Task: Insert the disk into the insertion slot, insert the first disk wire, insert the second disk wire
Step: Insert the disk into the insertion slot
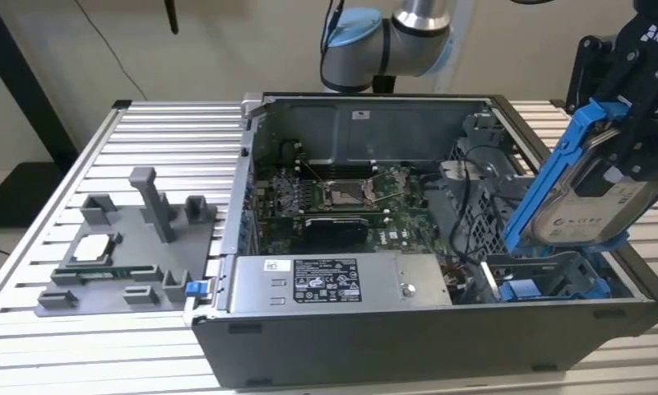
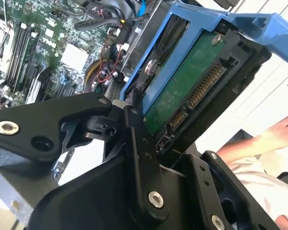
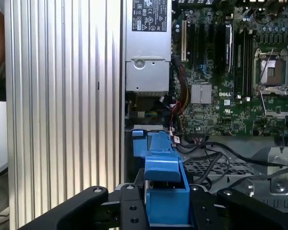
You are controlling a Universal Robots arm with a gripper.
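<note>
My gripper [image 1: 627, 140] is shut on the disk [image 1: 579, 207], a silver-grey drive in a bright blue carrier frame. The disk hangs steeply tilted at the exterior view's right, its lower end just above the insertion slot [image 1: 549, 278], a grey bay with blue rails in the front right corner of the open computer case. In the second wrist view the disk's green circuit board [image 2: 192, 91] and its connectors face the camera between the black fingers [image 2: 137, 143]. The first wrist view looks along the blue carrier [image 3: 165, 191] down toward the case. I cannot pick out the disk wires.
The grey power-supply box [image 1: 335, 281] lies along the case's front wall beside the slot. Behind it are the motherboard [image 1: 340, 197] and a perforated cage [image 1: 474, 206] with black cables [image 3: 221, 148]. A grey parts fixture [image 1: 121, 255] sits at the exterior view's left. A person's arm [image 2: 273, 139] is close by.
</note>
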